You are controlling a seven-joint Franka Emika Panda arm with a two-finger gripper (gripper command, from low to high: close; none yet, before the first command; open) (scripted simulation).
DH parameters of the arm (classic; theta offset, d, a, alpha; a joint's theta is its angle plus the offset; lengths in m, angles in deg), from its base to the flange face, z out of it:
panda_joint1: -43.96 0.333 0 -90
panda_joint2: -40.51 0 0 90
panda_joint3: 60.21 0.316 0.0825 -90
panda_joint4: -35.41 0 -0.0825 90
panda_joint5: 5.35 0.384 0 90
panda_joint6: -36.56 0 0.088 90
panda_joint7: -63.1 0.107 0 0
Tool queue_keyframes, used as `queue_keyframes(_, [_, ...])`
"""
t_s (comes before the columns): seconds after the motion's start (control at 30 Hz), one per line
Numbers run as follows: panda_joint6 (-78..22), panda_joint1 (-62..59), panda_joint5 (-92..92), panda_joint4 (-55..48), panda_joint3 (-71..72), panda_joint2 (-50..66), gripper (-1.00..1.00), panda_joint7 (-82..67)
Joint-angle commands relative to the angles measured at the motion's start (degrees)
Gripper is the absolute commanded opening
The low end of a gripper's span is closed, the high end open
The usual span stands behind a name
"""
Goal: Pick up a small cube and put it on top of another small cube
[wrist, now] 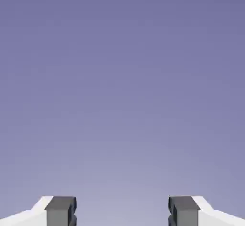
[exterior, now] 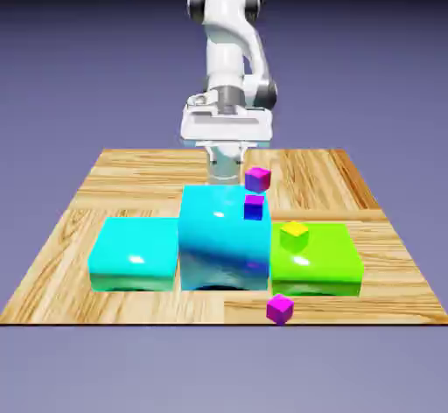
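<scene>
The fingers point(wrist: 61, 216) stand wide apart and hold nothing; only the blue-violet backdrop point(wrist: 122, 100) shows between them. In the exterior view, the white arm point(exterior: 225, 48) reaches over the far part of the wooden tabletop point(exterior: 140, 175), with its hand behind the tall blue block point(exterior: 214, 232).

That block is the highest of three big ones standing side by side. A lower cyan block point(exterior: 131, 249) is just beside it on the exterior view's left, and a low green block point(exterior: 328, 258) is just beside it on the exterior view's right. The tall block stands between the hand and the near edge of the tabletop.

Two small magenta cubes are in sight. The near magenta cube point(exterior: 280, 309) lies in front of the green block, close to the near edge. The far magenta cube point(exterior: 258, 179) appears just above the dark blue cube point(exterior: 254, 208), by the tall block's upper corner; whether those two touch cannot be told. The small yellow cube point(exterior: 294, 235) sits on the green block, near its side facing the tall block.
</scene>
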Motion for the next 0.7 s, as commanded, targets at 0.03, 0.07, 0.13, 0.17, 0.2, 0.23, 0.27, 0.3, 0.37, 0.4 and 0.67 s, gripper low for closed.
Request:
queue_keyframes(0.03, [-3.17, 0.29, 1.41, -3.16, 0.19, 4.16, 0.0, 2.55])
queue_keyframes(0.07, [-4.76, 0.43, 2.12, -4.74, 0.29, 6.23, 0.0, 3.82])
queue_keyframes(0.13, [-7.93, 0.72, 3.53, -7.89, 0.48, 10.39, 0.0, 6.37])
queue_keyframes(0.17, [-9.52, 0.87, 4.23, -9.47, 0.58, 12.46, 0.0, 7.64])
queue_keyframes(0.2, [-11.1, 1.01, 4.94, -11.05, 0.67, 14.54, 0.0, 8.91])
queue_keyframes(0.23, [-12.69, 1.16, 5.64, -12.63, 0.77, 16.61, 0.0, 10.19])
queue_keyframes(0.27, [-14.27, 1.3, 6.35, -14.2, 0.86, 18.69, 0.0, 11.46])
queue_keyframes(0.3, [-15.86, 1.45, 7.06, -15.78, 0.96, 20.77, 0.0, 12.73])
queue_keyframes(0.37, [-19.03, 1.74, 8.47, -18.94, 1.15, 24.92, 0.0, 15.28])
queue_keyframes(0.4, [-20.62, 1.88, 9.17, -20.52, 1.25, 27.0, 0.0, 16.55])
queue_keyframes(0.67, [-33.3, 3.04, 14.82, -33.14, 2.01, 43.61, 0.0, 26.74])
